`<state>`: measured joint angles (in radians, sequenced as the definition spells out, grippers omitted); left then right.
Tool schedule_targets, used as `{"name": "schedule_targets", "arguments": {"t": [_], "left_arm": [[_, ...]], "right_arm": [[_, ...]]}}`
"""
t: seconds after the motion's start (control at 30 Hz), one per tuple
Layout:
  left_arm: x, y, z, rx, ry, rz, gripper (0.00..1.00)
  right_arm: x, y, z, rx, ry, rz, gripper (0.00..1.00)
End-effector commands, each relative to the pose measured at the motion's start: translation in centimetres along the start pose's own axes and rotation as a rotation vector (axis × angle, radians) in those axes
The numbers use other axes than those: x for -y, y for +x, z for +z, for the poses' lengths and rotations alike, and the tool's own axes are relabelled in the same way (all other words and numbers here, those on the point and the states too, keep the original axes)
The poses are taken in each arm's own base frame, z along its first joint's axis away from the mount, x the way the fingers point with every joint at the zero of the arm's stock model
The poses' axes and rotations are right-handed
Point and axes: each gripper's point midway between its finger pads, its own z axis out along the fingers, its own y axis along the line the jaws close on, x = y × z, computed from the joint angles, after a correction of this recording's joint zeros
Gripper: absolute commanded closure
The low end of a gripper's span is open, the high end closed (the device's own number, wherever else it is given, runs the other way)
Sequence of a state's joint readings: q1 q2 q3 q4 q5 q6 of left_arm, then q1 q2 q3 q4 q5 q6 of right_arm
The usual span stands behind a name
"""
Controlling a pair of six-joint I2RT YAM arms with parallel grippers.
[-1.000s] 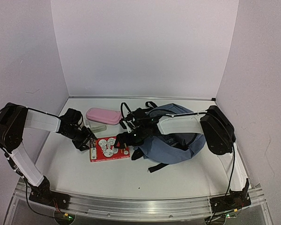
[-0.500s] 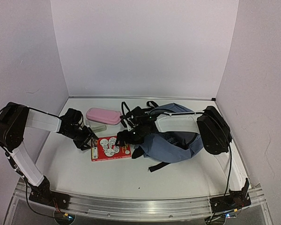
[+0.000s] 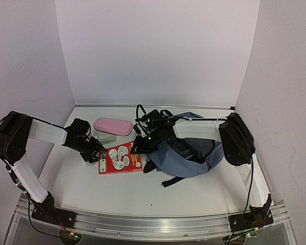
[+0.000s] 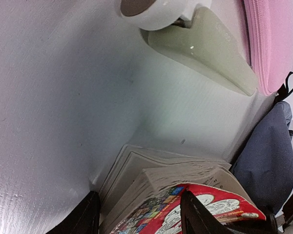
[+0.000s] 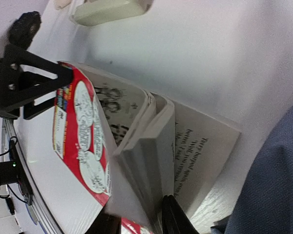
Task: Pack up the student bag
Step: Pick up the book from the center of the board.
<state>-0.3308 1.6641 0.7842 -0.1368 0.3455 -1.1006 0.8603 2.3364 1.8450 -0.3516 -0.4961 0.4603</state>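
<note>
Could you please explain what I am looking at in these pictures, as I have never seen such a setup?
This is a robot with two arms bolted at the near edge of a table. The wide picture looks down from above and behind; the other two come from a camera on each wrist. On the table lie a blue-grey student bag, a pink pencil case, a pale block and a red book. The right gripper appears closed on a bunch of its pages, fanning it open. The left gripper straddles the opposite edge; whether it clamps is unclear.
</note>
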Motion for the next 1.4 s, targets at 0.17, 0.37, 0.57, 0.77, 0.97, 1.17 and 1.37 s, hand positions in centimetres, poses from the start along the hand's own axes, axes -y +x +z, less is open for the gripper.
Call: {"name": "schedule_targets", "arguments": {"t": [0.17, 0.37, 0.57, 0.77, 0.97, 1.17, 1.37], "left_arm": [[-1.3, 2.4, 1.5, -0.084, -0.019, -0.011, 0.44], [0.4, 2.2, -0.3, -0.064, 0.019, 0.044, 0.32], [5.6, 1.0, -7.8, 0.143, 0.043, 0.265, 0.1], [8.5, 3.7, -15.0, 0.337, 0.052, 0.575, 0.0], [9.6, 8.3, -17.1, 0.381, 0.001, 0.894, 0.02], [10.3, 12.3, -14.4, 0.345, -0.186, 1.266, 0.02], [11.3, 14.5, -10.4, 0.376, -0.424, 1.626, 0.03]], "right_arm": [[-7.3, -2.0, -2.0, 0.059, -0.329, -0.041, 0.68], [-6.9, -3.6, -3.3, 0.098, -0.32, -0.03, 1.0], [-9.1, -5.9, -9.0, 0.164, -0.382, 0.017, 1.0], [-9.0, -7.9, -12.5, 0.201, -0.449, 0.115, 1.0], [-9.7, -8.2, -14.8, 0.19, -0.556, 0.154, 1.0], [-10.5, -7.7, -16.3, 0.16, -0.629, 0.17, 1.0], [-9.9, -6.9, -16.9, 0.136, -0.651, 0.2, 1.0]]}}
